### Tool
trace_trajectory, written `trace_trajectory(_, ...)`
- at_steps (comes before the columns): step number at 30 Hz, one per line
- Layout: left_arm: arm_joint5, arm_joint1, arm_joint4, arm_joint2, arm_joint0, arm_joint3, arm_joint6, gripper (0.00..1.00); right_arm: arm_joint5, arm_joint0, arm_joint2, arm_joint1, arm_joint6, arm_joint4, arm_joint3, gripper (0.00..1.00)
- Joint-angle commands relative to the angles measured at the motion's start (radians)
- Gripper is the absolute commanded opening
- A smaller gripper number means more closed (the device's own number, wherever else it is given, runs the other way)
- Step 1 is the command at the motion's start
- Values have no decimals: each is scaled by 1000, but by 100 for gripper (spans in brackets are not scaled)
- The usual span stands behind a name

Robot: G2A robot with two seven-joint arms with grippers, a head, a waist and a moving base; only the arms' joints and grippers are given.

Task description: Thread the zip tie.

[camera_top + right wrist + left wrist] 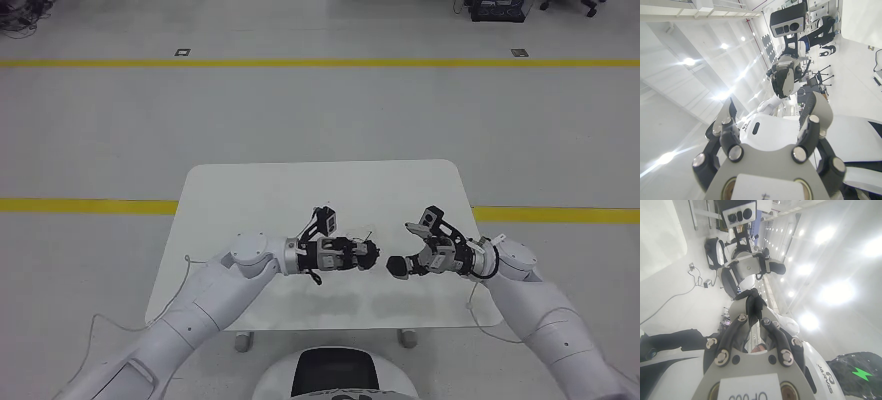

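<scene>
Zip tie [368, 240] — I see it pinched in the closed left jaws; right jaws gape empty — above the bench [225, 200].

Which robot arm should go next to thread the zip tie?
Probably the right. The right gripper is open and empty, tips facing the left gripper close by above the table. The left gripper is shut on a thin dark strand, likely the zip tie, so it should just hold.

Grey floor [320, 120], yellow lines [320, 63], white table [320, 190]
</scene>
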Motion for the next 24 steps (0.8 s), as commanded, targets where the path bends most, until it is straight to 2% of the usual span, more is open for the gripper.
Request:
trace_trajectory(1, 0, 0, -2, 0, 0, 1, -3, 0, 0, 0, 0, 0, 1, 0, 0, 100)
trace_trajectory(6, 0, 0, -2, 0, 0, 1, -3, 0, 0, 0, 0, 0, 1, 0, 0, 100)
trace_trajectory(7, -16, 1, 32, 3, 0, 2, 16, 0, 0, 0, 0, 0, 1, 0, 0, 100)
trace_trajectory(9, -72, 3, 138, 15, -5, 12, 44, 0, 0, 0, 0, 0, 1, 0, 0, 100)
trace_trajectory(11, -154, 1, 152, 17, 4, 33, 54, 0, 0, 0, 0, 0, 1, 0, 0, 100)
trace_trajectory(13, -222, 0, 196, 22, -4, 65, 52, 0, 0, 0, 0, 0, 1, 0, 0, 100)
trace_trajectory(14, -271, -3, 222, 27, -9, 79, 50, 0, 0, 0, 0, 0, 1, 0, 0, 100)
trace_trajectory(16, -271, -6, 277, 24, -20, 80, 68, 0, 0, 0, 0, 0, 1, 0, 0, 100)
trace_trajectory(18, -271, -7, 364, 16, -24, 56, 71, 0, 0, 0, 0, 0, 1, 0, 0, 100)
trace_trajectory(20, -271, -10, 406, 4, -12, 35, 68, 0, 0, 0, 0, 0, 1, 0, 0, 100)
trace_trajectory(24, -271, -17, 466, -29, 13, 35, 89, 0, 0, 0, 0, 0, 1, 0, 0, 100)
